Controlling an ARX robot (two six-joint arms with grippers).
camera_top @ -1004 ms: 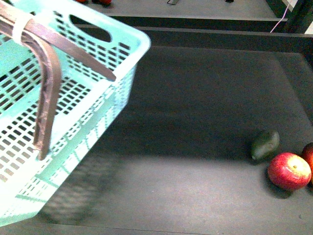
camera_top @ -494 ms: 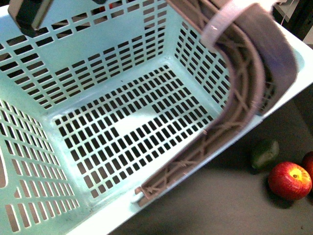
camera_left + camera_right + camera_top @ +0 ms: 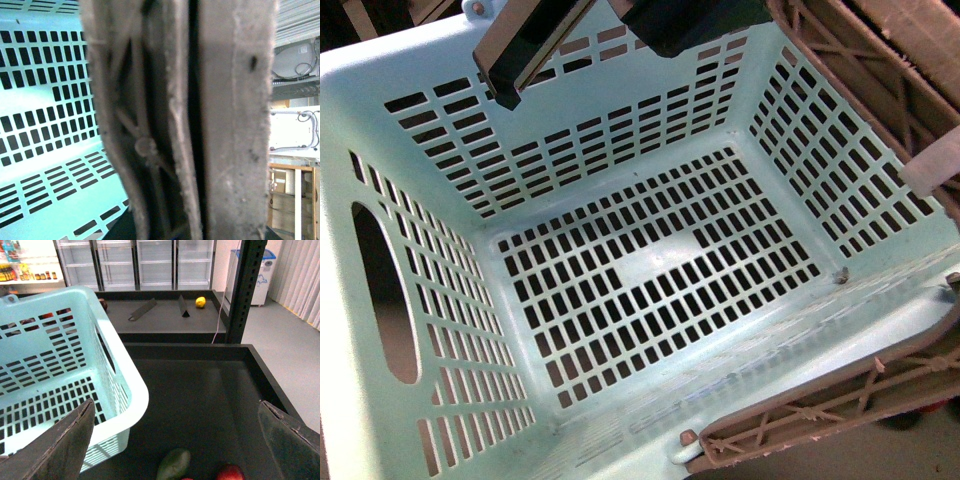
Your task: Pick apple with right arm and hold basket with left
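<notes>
The mint-turquoise basket (image 3: 620, 180) is lifted and tilted close to the front camera. It is empty and fills that view. Its two brown handles (image 3: 200, 120) are pressed together and fill the left wrist view, where my left gripper is shut on them with its fingers hidden. The basket's corner (image 3: 120, 385) also shows in the right wrist view. My right gripper (image 3: 176, 405) is wide open and empty, above the dark tabletop. The red apple (image 3: 231, 473) peeks in at the edge of that view, between the open fingers and some way from them.
A dull green oval fruit (image 3: 173, 464) lies beside the apple on the dark table (image 3: 200, 390), which has raised edges. A dark arm part (image 3: 690, 20) crosses the top of the front view. A black post (image 3: 245, 290) stands behind; a yellow fruit (image 3: 200, 302) lies on a far shelf.
The basket has swung further across the front view and closer to the camera. It now hides the apple and the green fruit, which showed at the lower right before.
</notes>
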